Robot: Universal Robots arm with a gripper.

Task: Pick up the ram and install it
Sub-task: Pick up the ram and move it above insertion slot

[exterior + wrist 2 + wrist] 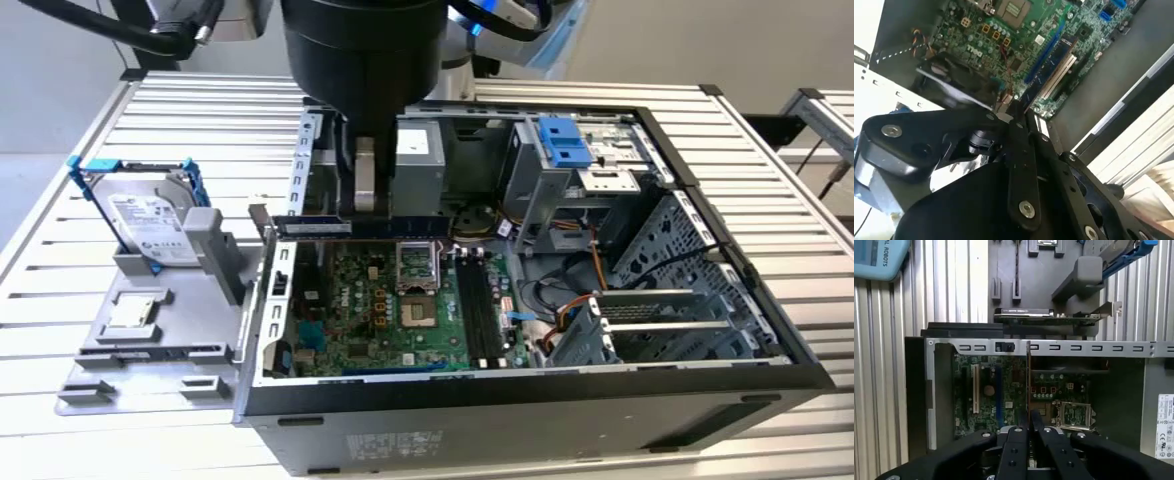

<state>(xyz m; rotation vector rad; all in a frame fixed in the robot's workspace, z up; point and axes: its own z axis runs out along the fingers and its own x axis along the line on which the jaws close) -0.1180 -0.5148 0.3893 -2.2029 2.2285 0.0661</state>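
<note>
My gripper hangs over the far left part of the open computer case, shut on the ram. In the exterior view the ram is a thin dark stick held level, reaching from the fingers toward the case's left wall. In the first wrist view the ram appears edge-on as a thin line running out from the closed gripper, above the green motherboard. In the second wrist view the ram is a blurred grey strip beside the gripper. The black memory slots lie to the exterior view's right of the processor socket.
A grey holder to the case's left carries a hard drive in a blue frame and a small silver chip. An expansion card stands between holder and case. Drive bays and cables fill the case's right side.
</note>
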